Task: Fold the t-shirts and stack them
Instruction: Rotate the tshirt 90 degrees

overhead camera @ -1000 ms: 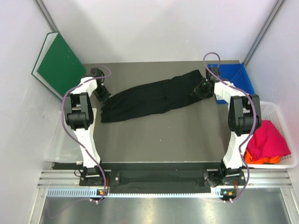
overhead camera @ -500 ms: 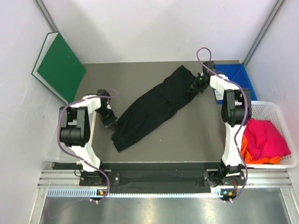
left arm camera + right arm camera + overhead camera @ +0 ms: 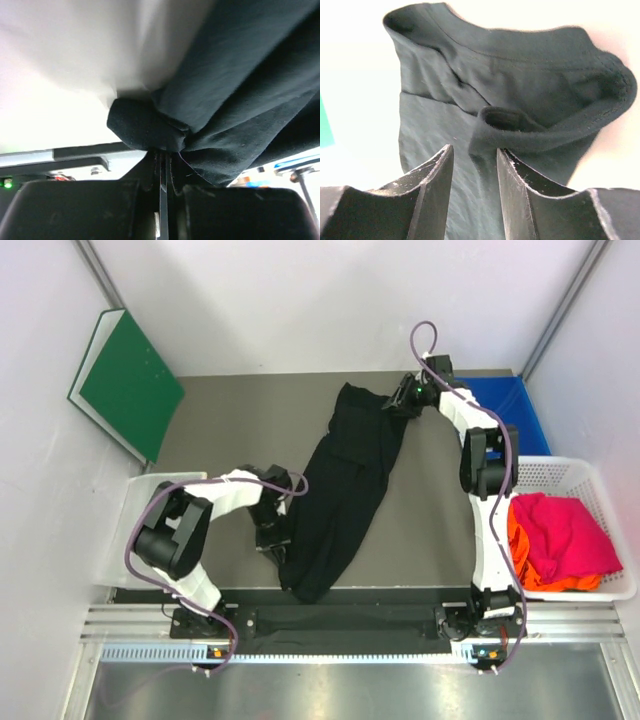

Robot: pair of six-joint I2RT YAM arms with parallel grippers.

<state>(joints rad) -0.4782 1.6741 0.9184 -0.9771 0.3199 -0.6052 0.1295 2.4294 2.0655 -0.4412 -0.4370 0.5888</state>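
The large black t-shirt (image 3: 345,480) lies as a long bunched strip on the grey table, from the far middle to the near edge. My left gripper (image 3: 278,538) is at its near left edge, shut on a fold of the black cloth (image 3: 235,100); its jaws (image 3: 162,157) are pressed together. My right gripper (image 3: 400,403) is at the shirt's far end. Its fingers (image 3: 432,175) stand apart over the collar end (image 3: 520,85), a rolled fold lying just beyond the tips. A magenta-pink shirt (image 3: 565,535) and an orange one (image 3: 520,552) lie in the basket.
The white lattice basket (image 3: 598,472) stands at the right edge. A blue bin (image 3: 505,405) is at the far right, beside the right arm. The green board (image 3: 125,380) leans at the far left. A clear tray (image 3: 128,540) sits at the left edge.
The left gripper has dragged its end of the black shirt toward the near edge and rightward. The right gripper moved farther back and left. The shirt swung from crosswise to nearly lengthwise.
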